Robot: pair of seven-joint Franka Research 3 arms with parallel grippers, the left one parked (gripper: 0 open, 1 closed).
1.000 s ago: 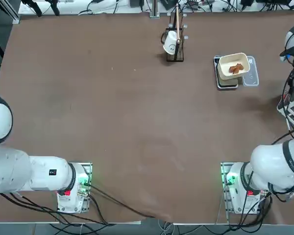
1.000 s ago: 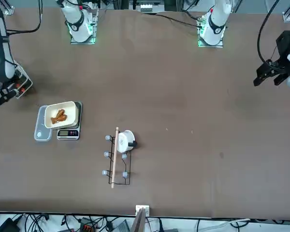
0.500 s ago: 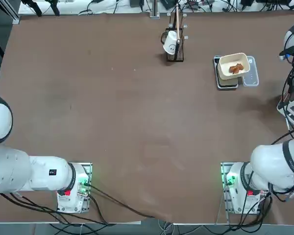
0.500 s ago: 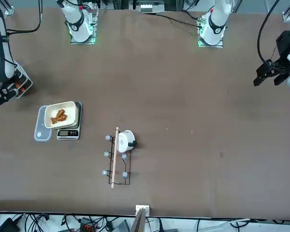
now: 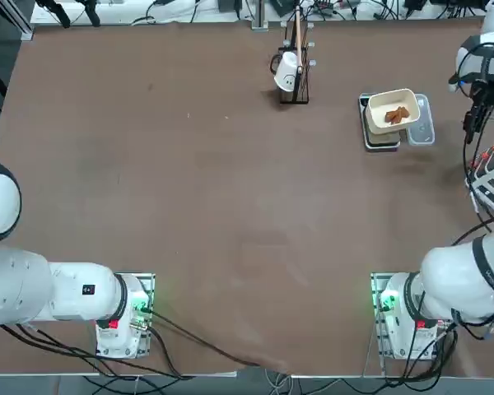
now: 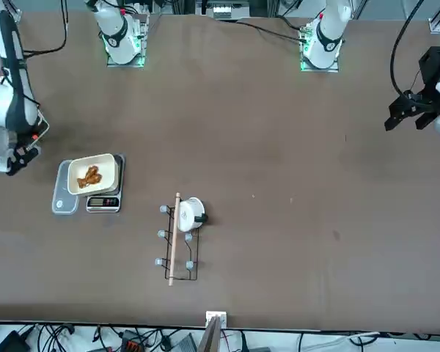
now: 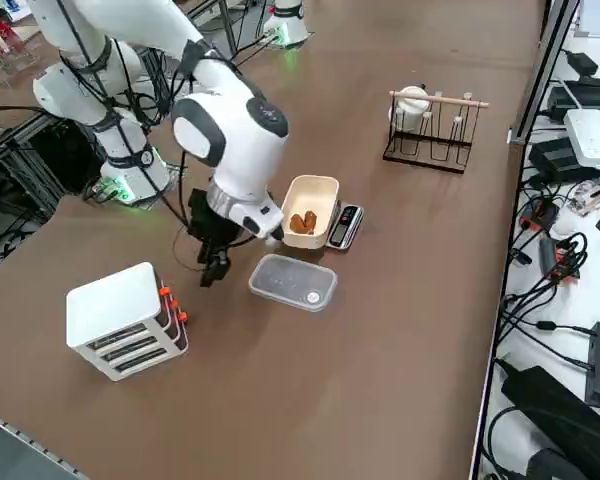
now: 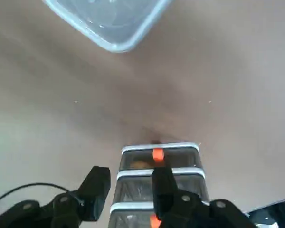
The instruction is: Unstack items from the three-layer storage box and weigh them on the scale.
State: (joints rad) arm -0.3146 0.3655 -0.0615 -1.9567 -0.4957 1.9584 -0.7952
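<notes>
The three-layer storage box (image 7: 125, 320) is a white rack with grey drawers and orange tabs at the table's right edge, also in the right wrist view (image 8: 159, 175). An orange-tan item (image 8: 138, 164) shows inside its bottom layer. My right gripper (image 7: 215, 265) hangs over the table between the box and the clear container, open, with nothing between its fingers (image 8: 97, 187). The scale (image 7: 345, 225) carries a cream tray (image 7: 310, 195) holding brown items (image 7: 302, 221). The scale (image 5: 381, 140) and tray (image 5: 393, 103) also show from overhead.
A clear plastic container (image 7: 292, 282) lies flat beside the scale, close to my gripper. A dark wire stand (image 7: 430, 125) with a white mug (image 7: 413, 100) stands farther along the far edge. Cables run off the table's right side.
My right gripper has opened and drawn back from the storage box toward the clear container. The box and the tray have not moved.
</notes>
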